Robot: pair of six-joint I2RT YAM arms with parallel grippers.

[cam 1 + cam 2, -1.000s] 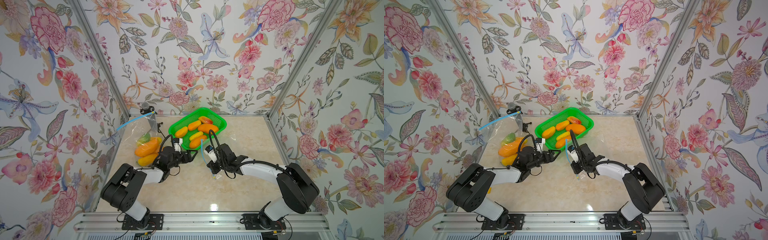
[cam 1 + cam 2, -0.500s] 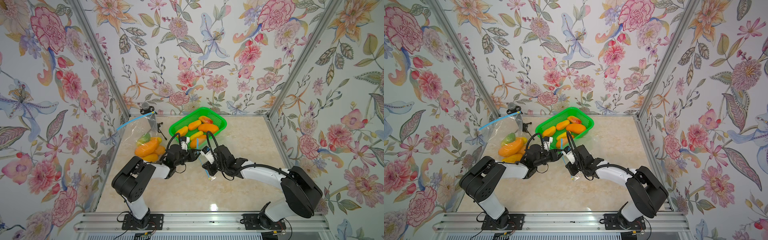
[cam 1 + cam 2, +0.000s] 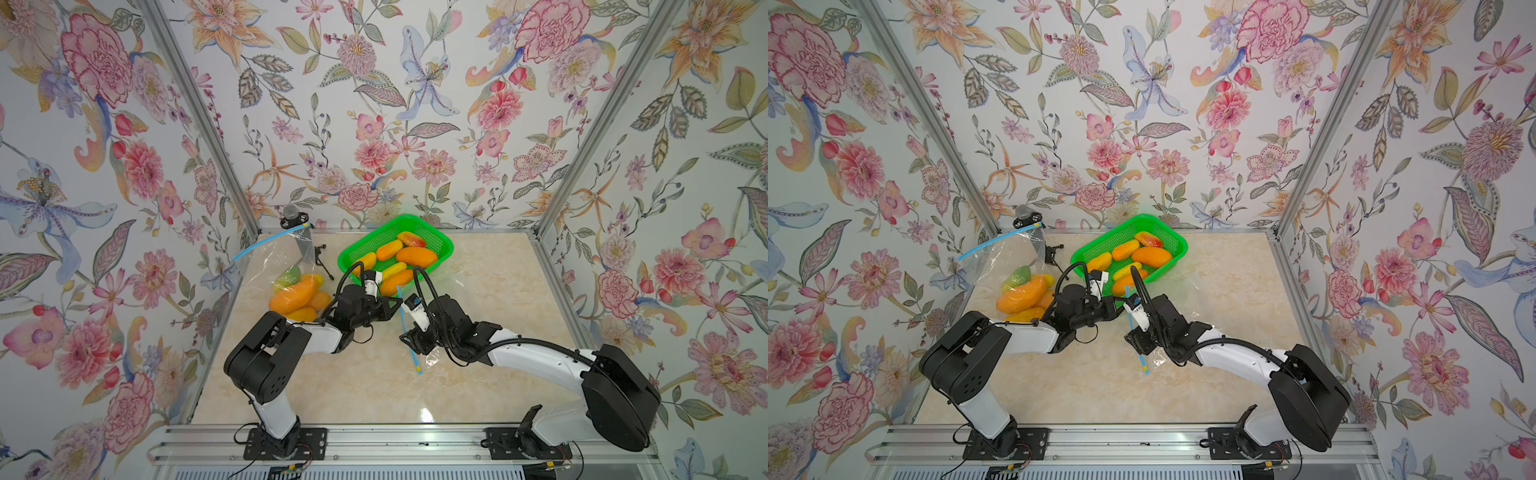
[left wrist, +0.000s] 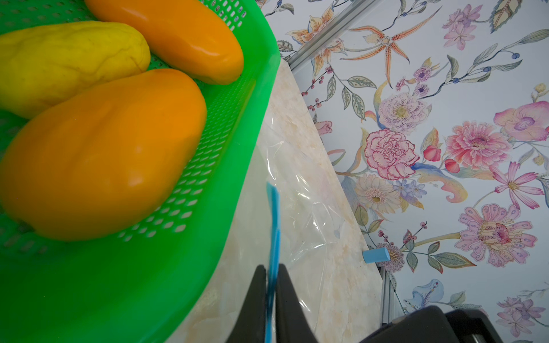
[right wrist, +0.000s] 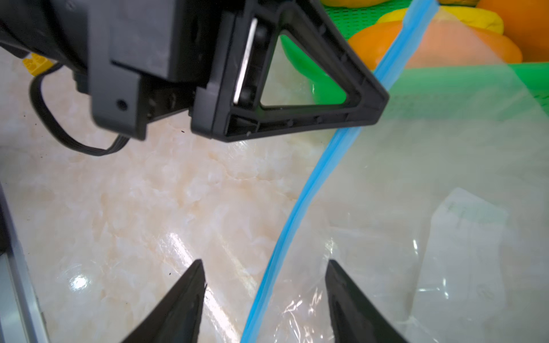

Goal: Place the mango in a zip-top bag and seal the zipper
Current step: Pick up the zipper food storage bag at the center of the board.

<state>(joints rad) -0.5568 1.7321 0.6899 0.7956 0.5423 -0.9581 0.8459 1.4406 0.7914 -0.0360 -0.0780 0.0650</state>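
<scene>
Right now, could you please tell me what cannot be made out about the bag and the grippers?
Bag mouth, open or sealed: the zipper shows only as one thin blue strip in every view.
Bag body: the right arm covers much of it in both top views.
Left gripper, shut on the zipper: finger bases cut off by the left wrist view's edge.
Right gripper, open: finger bases cut off by the right wrist view's edge.

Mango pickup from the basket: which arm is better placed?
Probably right: the right fingers stand open and empty; the left fingers are pinched on the blue zipper strip beside the green basket.
</scene>
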